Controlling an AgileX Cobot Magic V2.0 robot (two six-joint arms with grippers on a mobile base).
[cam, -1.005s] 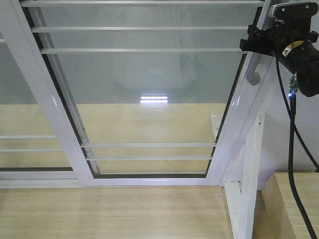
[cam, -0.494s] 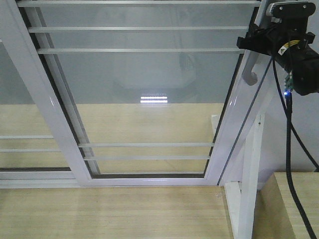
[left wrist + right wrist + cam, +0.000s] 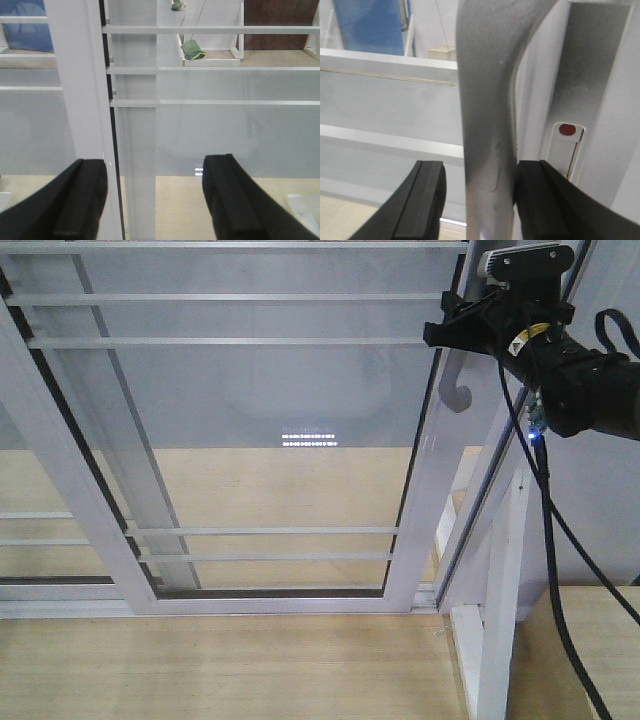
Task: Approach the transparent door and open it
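Right gripper (image 3: 480,200) straddles the curved silver-grey handle (image 3: 485,125) of the transparent door (image 3: 415,500). One black finger (image 3: 540,200) presses against the handle and the other stands just clear of it, so the jaws are unclenched. Seen from the front, the door stands partly open, with a gap between its handle stile and the white post (image 3: 497,620). Left gripper (image 3: 155,200) hangs spread and empty before the glass.
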